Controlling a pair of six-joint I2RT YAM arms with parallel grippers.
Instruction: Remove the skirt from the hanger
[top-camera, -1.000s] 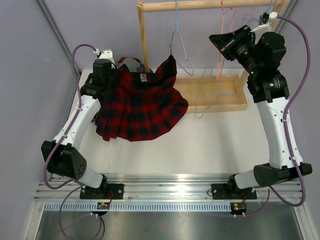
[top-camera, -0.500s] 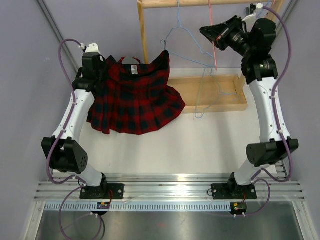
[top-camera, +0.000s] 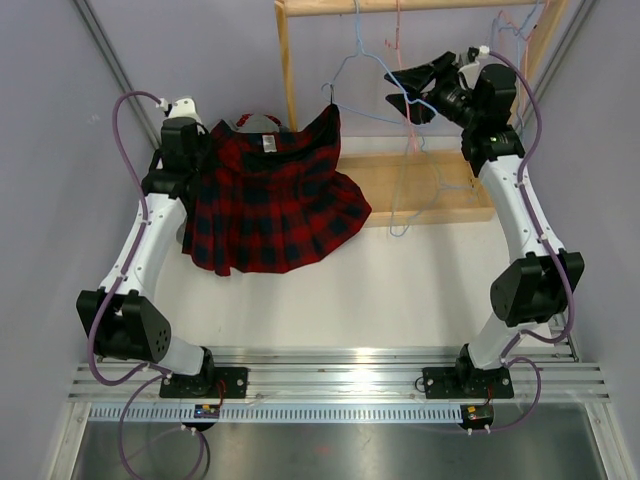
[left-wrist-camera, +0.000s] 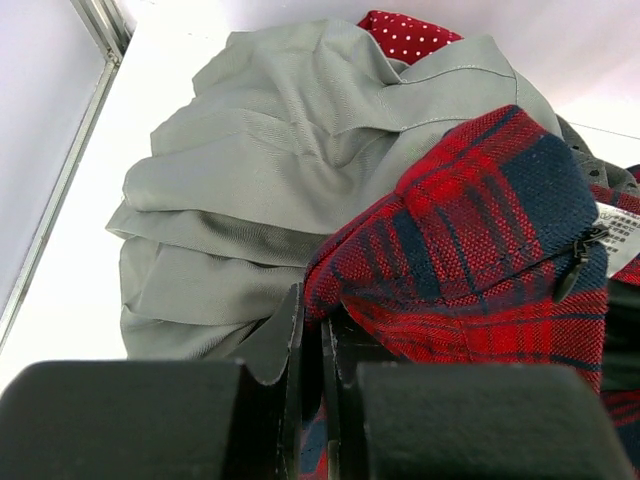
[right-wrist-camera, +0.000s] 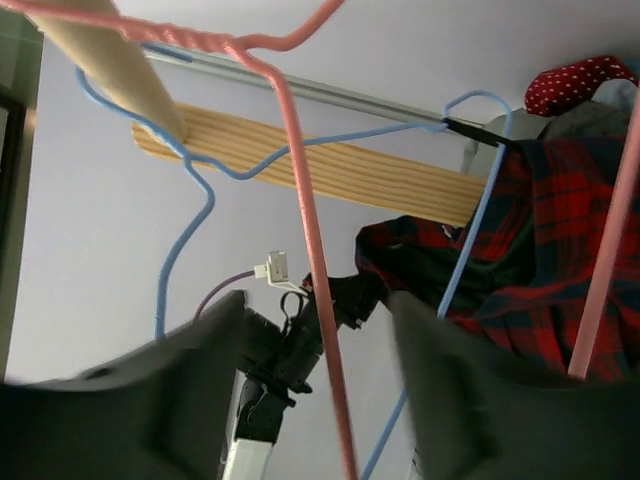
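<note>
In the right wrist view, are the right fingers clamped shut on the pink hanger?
No, the right fingers stand apart, with the pink hanger wire running through the gap between them.

Lilac walls (top-camera: 50, 150); white table (top-camera: 400, 290); wooden rack (top-camera: 287, 70).

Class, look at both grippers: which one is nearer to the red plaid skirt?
Left. The left gripper is clamped on the edge of the plaid skirt; the right gripper stands apart, open around the pink hanger.

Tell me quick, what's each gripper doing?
Left gripper: closed on the red-and-navy plaid fabric skirt.
Right gripper: open, pink wire hanger between its jaws, ungripped.
</note>
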